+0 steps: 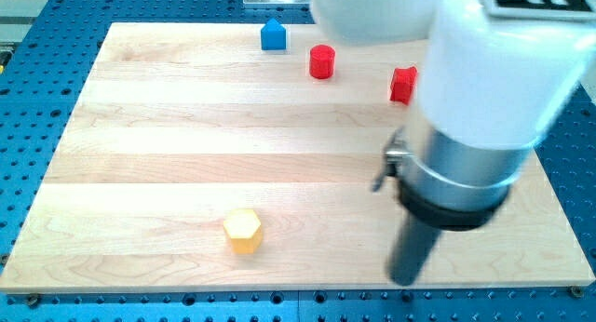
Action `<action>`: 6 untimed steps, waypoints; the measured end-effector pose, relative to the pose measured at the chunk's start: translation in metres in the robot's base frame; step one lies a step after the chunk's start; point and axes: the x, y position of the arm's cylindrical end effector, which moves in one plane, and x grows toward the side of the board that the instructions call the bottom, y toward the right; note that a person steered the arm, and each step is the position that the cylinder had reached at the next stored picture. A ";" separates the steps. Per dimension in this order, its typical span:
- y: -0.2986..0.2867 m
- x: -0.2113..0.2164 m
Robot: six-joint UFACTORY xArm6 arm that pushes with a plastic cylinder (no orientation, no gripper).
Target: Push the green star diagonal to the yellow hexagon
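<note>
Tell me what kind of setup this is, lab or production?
Most likely a robotics lab bench. A wooden board sits on a blue perforated table, with small toy blocks on it: a yellow hexagon, a blue block, a red cylinder. My tip is right of the hexagon, apart. No green star shows.

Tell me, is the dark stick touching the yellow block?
Apart. The camera view shows bare wood between my tip at the view's bottom right and the yellow hexagon to its left.

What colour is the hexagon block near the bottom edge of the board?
Yellow. The hexagon block shows clearly in the camera view, the only view, left of my tip.
</note>
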 end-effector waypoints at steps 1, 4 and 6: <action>0.125 -0.028; -0.090 -0.081; -0.162 -0.001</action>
